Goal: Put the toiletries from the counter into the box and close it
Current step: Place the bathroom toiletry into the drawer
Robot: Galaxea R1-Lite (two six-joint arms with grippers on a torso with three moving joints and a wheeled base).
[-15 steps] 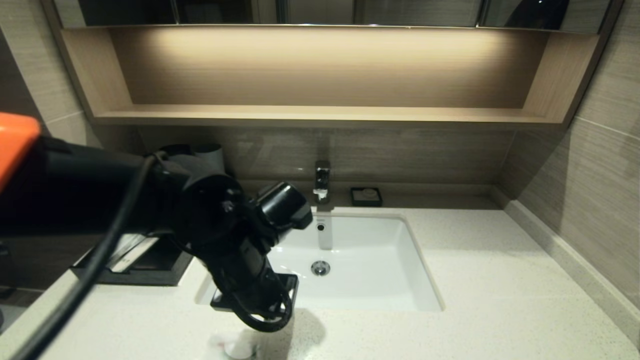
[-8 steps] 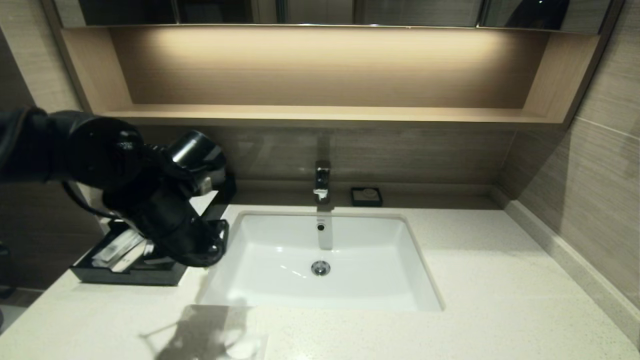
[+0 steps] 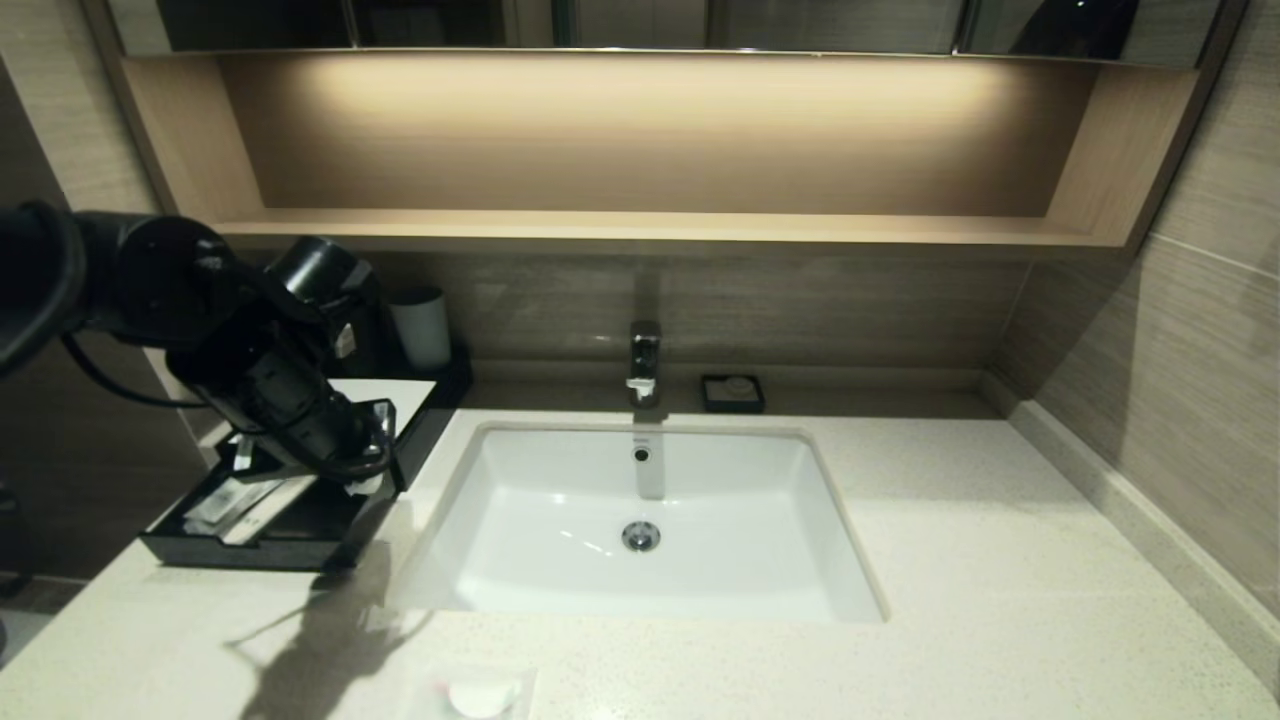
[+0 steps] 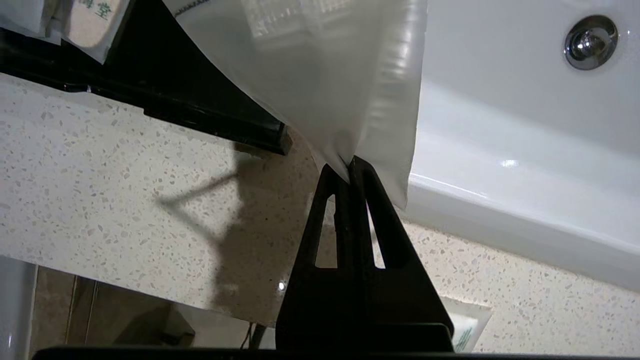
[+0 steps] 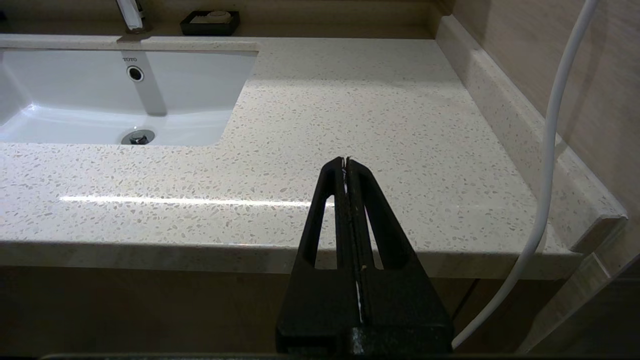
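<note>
A: Far left, head view. Box [image 3: 262, 530] sat on counter [image 3: 1000, 560] w/ drawer pulled out toward near edge, white-topped body behind it. Packets already inside: long thin one [image 3: 232, 497] lying lengthwise along drawer.

B: Claw?

A: Left gripper [image 3: 372, 478] hung just above drawer's right-hand part, sink side. Clamped shut on edge of clear packet [image 4: 320, 75]; wrist view showed film pinched between tips, rest of it draped forward over drawer rim. Contents blurred, couldn't tell which packet.

B: So which way for release?

A: Judged: drawer floor lay below and slightly to robot's left of claw. Long axis of drawer ran front-to-back, open space seemed near right wall. Small nudge left + down, then let go. Risk: packet catching on rim, sliding to counter or sink [image 3: 650, 520].

B: Anything still out?

A: Squarish packet w/ white disc [image 3: 480, 695] flat on counter at near edge, in front of sink's left corner. Left arm nearer to it.

B: Right side?

A: Right gripper [image 5: 346, 162] parked low off counter's near right edge, tips pressed together, nothing held. Well apart from everything.
</note>
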